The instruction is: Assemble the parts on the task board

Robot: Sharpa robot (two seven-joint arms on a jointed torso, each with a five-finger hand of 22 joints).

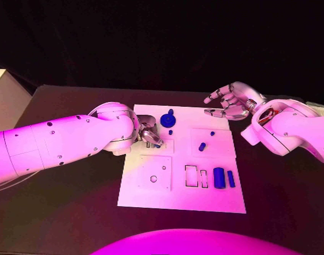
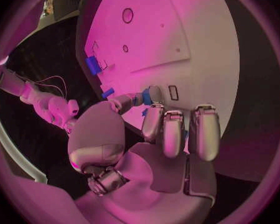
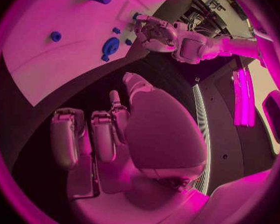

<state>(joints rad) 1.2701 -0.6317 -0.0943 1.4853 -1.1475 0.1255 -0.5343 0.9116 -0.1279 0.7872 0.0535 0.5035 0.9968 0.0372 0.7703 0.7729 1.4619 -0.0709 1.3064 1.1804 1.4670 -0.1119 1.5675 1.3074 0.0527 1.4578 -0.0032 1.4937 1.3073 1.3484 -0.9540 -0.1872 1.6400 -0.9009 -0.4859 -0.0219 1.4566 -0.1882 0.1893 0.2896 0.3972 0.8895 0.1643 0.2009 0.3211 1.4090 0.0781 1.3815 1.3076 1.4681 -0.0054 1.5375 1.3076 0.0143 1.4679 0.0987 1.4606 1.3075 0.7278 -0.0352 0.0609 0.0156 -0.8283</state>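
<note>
A black table (image 1: 70, 212) carries a white task board (image 1: 181, 196) at its middle. On the board's near right stand two upright blue blocks (image 1: 219, 177), with empty rectangular slots just to their left. Farther left is a square plate with a small round hole (image 1: 153, 179). The left arm reaches in from the left, and its left hand (image 1: 148, 133) hovers fingers-down over the board's left-middle area. In the left wrist view its thumb and one finger pinch a small blue part (image 2: 144, 97) above the board, while the other fingers are curled beside it. Near the board's middle right lies a small blue peg (image 1: 202, 146). At the far edge sits a round blue disc part (image 1: 168, 119). The right hand (image 1: 231, 102) hovers past the board's far right corner, fingers spread and loosely curled, holding nothing. No writing can be read anywhere.
</note>
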